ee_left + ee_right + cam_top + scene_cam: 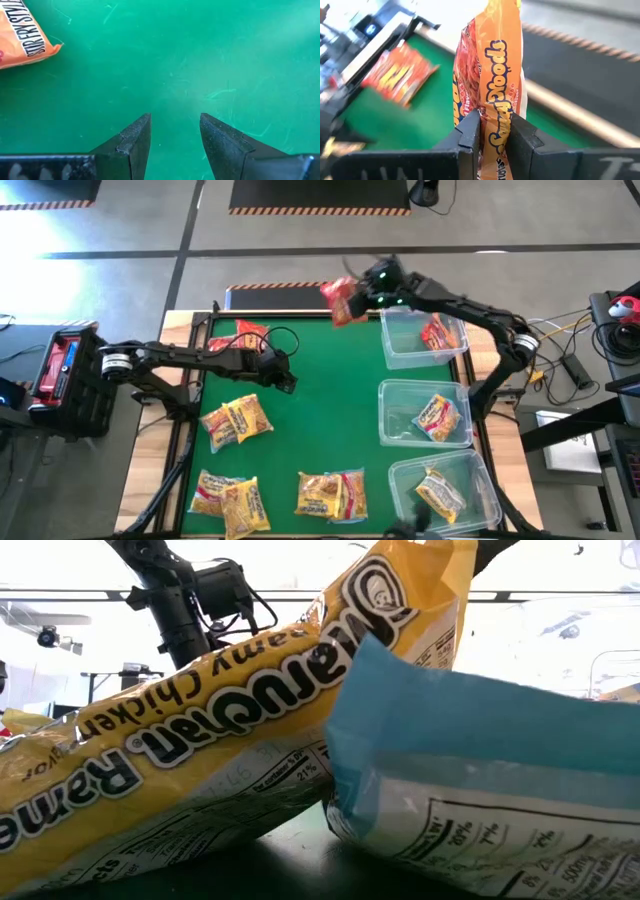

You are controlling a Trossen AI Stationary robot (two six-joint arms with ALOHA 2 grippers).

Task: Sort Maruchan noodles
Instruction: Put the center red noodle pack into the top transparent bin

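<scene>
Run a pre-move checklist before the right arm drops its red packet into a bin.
1. Grip on the red packet: ok. The right end effector pinches its lower edge, and the packet is lifted.
2. Position over the far bin: not ok. The packet hangs beside that bin's far left corner, not above its opening.
3. Matching contents: ok. The far bin already holds a red packet; the other two bins hold yellow ones.
4. Left end effector out of the way: ok. It is open and empty, low over the green mat, away from the bins.
5. Room in the bin: ok, one packet inside.
</scene>
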